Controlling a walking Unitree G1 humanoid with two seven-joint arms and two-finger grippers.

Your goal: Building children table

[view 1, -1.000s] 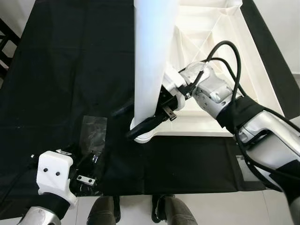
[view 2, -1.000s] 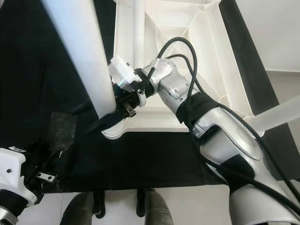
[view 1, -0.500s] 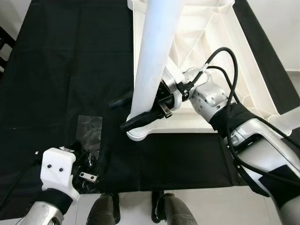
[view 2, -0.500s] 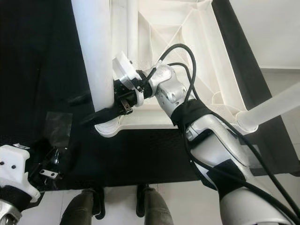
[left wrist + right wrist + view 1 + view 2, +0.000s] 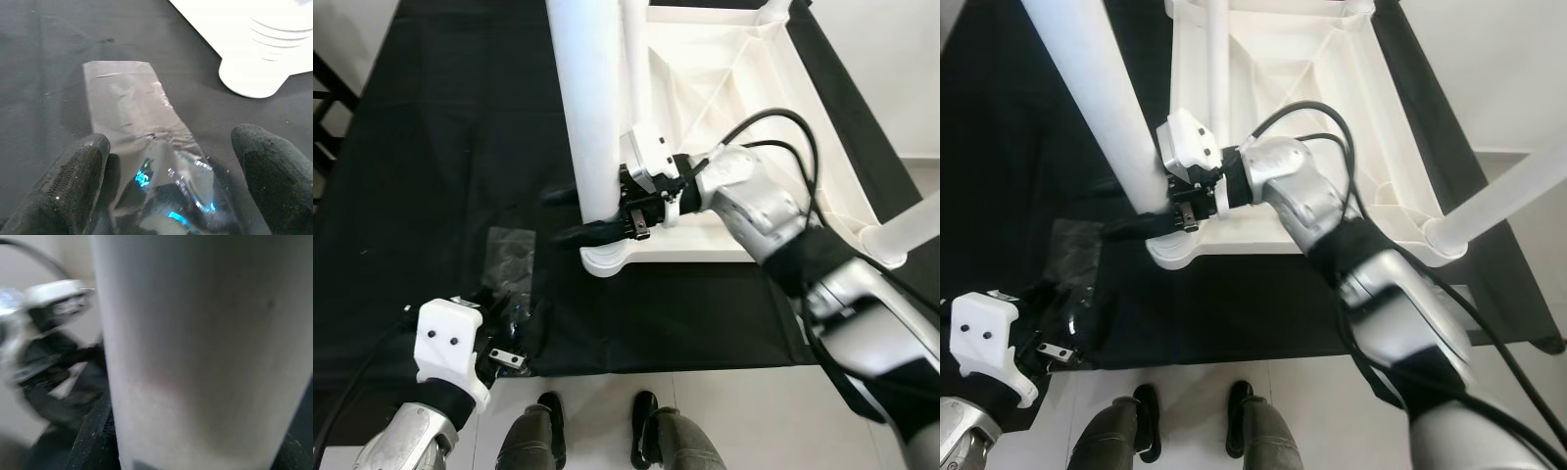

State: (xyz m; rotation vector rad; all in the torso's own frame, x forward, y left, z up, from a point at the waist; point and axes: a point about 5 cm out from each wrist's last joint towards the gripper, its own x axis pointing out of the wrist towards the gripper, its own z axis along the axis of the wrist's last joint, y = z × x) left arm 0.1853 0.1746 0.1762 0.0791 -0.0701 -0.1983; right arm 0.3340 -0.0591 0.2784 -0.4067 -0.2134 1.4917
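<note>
A white plastic tabletop [image 5: 734,88] lies upside down on a black cloth [image 5: 440,147] spread over a table, its ribbed underside facing up. Four white legs can be counted: one thick leg [image 5: 587,108] standing in the near-left corner socket, a thinner-looking one [image 5: 1217,59] rising farther back along the same side, a third [image 5: 1498,191] at the near-right corner, slanting out toward the edge of the picture, and a fourth at the far-right corner. The right hand [image 5: 570,213] is at the near-left leg just above its round foot, with one black finger on each side of the leg, clenched around it; in the right wrist view the leg [image 5: 195,347] is pressed close against the camera and flanked by the dark finger pads. The left hand [image 5: 168,196] hovers low over the cloth near the robot's feet, its two fingers [image 5: 73,181] spread apart and released, holding nothing. Between and beyond them lies one clear plastic bag [image 5: 132,117], flat and crinkled on the cloth, just beside the corner foot [image 5: 254,81] of the tabletop. Two dark shoes [image 5: 543,416] of a person stand on the pale floor at the cloth's near edge.
</note>
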